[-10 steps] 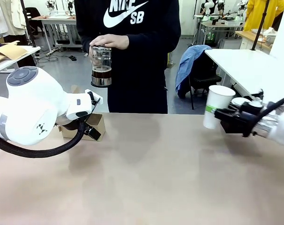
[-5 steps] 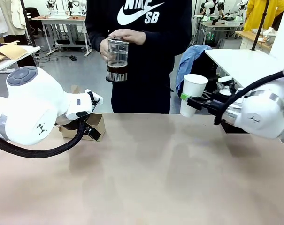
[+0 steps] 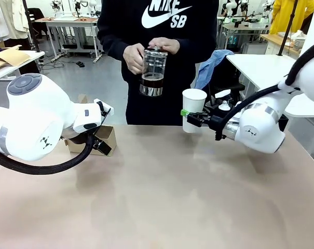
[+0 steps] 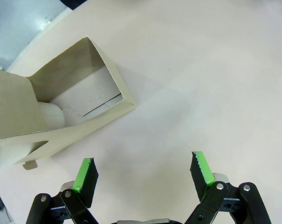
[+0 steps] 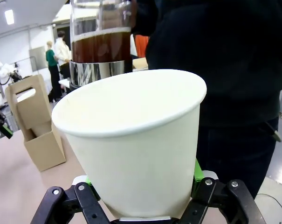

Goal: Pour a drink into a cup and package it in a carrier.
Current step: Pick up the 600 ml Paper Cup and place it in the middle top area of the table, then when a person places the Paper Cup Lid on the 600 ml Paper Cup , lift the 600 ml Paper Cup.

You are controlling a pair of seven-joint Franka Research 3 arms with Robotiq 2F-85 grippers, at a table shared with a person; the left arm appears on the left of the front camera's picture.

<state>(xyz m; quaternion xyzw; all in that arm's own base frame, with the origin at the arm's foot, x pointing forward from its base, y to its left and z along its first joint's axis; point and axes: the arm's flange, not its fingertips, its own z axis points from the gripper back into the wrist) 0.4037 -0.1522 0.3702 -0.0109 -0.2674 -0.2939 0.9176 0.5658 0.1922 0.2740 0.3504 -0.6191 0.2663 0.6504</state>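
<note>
Two right fingers [image 3: 185, 112] tight around cup [image 3: 193, 104]

Grey floor [image 3: 79, 83], white side table [image 3: 265, 72], a chair [image 3: 227, 85] draped with blue cloth [image 3: 208, 70], workbenches [image 3: 68, 22] behind.

Two robot arms have glossy white, rounded shells. The left arm [image 3: 37, 124] has a bulbous joint topped by a flat grey round cap [image 3: 24, 83]. It has a small cluster of dark dots on its side and a thick black ribbed hose [image 3: 42, 167] looping beneath. The right arm [image 3: 258, 127] has a grey band [image 3: 268, 110] near its wrist and a smooth black cable [image 3: 253, 98] arching above. The left hand [image 4: 143, 168] and right hand [image 3: 194, 120] are black linkages with silver screws [image 4: 216, 186] at the pivots and bright green ridged pads [image 4: 203, 168]. A person [image 3: 162, 52] wears a black long-sleeved sweatshirt with a white swoosh logo and the letters SB.
</note>
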